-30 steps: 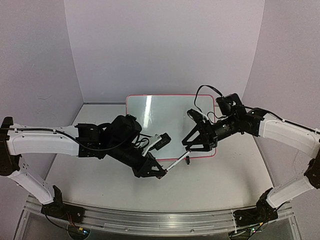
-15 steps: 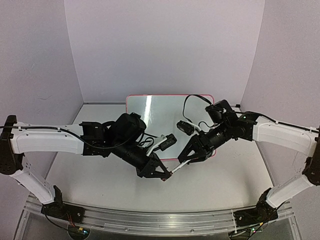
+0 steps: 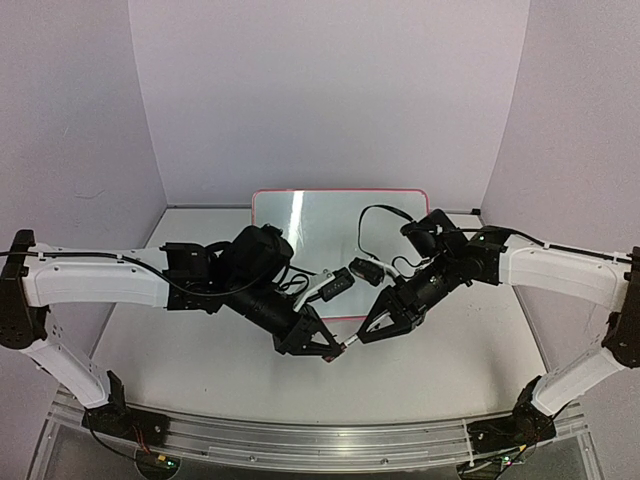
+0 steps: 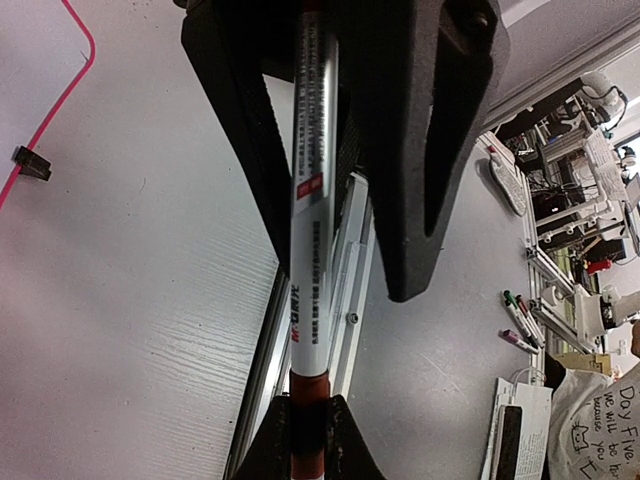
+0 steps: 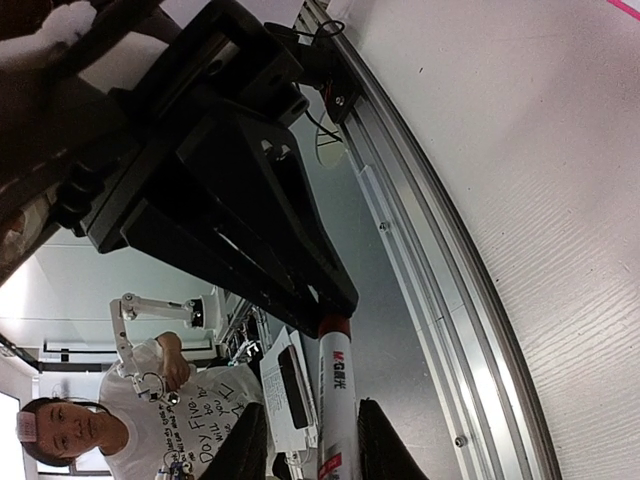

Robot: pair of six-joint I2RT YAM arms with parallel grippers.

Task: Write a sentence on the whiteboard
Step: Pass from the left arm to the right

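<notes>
Clamping a white marker [image 4: 312, 200] with the left gripper [image 3: 335, 350], jaws closed tight. Straddling its red-banded end with the right gripper [image 3: 370, 333], jaws part-open, gap on one side. Finding the whiteboard [image 3: 320, 225] flat on the table [image 3: 200, 380] behind both, untouched.

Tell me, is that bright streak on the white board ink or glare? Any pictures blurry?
Top view: glare, light reflected off the whiteboard. Left wrist view: the marker is slightly blurred, too close. Right wrist view: the left gripper is silhouetted.
</notes>
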